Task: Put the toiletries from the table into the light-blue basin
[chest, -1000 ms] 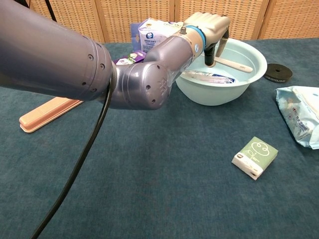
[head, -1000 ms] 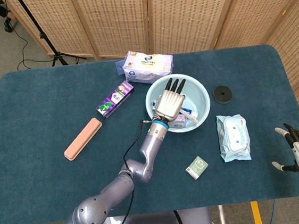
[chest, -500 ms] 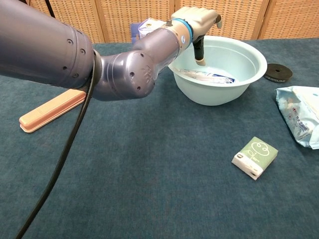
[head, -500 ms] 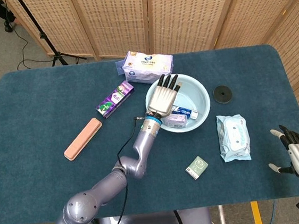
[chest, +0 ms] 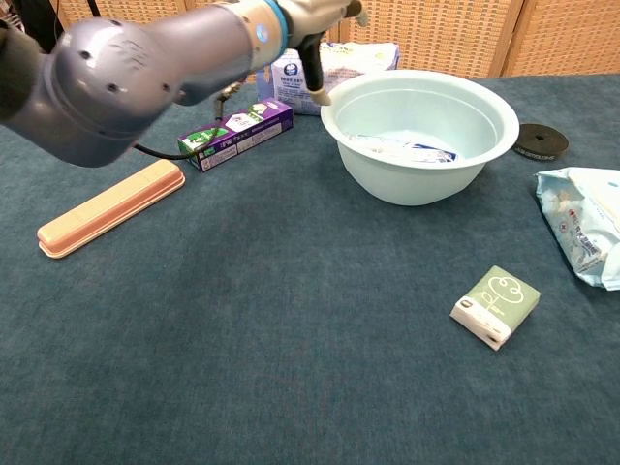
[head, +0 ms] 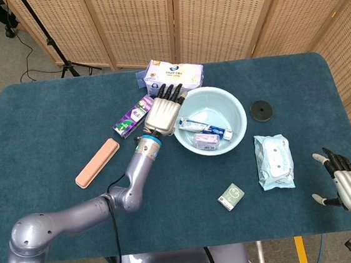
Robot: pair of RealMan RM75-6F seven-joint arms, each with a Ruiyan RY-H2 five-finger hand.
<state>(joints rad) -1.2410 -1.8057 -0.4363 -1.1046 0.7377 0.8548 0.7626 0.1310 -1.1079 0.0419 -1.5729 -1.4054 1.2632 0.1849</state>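
Note:
The light-blue basin (head: 239, 131) (chest: 484, 165) stands mid-table with a toothpaste tube (head: 205, 128) (chest: 402, 149) and a small packet (head: 205, 141) inside. My left hand (head: 162, 113) (chest: 315, 24) hovers open just left of the basin's rim, holding nothing. A purple box (head: 135, 116) (chest: 237, 133) lies left of the hand. A pink case (head: 97, 163) (chest: 109, 206) lies further left. A tissue pack (head: 173, 77) (chest: 334, 60) sits behind the basin. A wipes pack (head: 273, 161) (chest: 586, 235) and a small green box (head: 230, 196) (chest: 495, 305) lie right and front. My right hand (head: 345, 183) is open at the table's right front edge.
A black round disc (head: 261, 110) (chest: 541, 141) lies right of the basin. Wicker screens stand behind the table. A tripod leg and cables are on the floor at the back left.
My left hand has drawn back out of the basin to its left side, empty. The toothpaste tube now lies uncovered in the basin. The right hand shifted slightly left.

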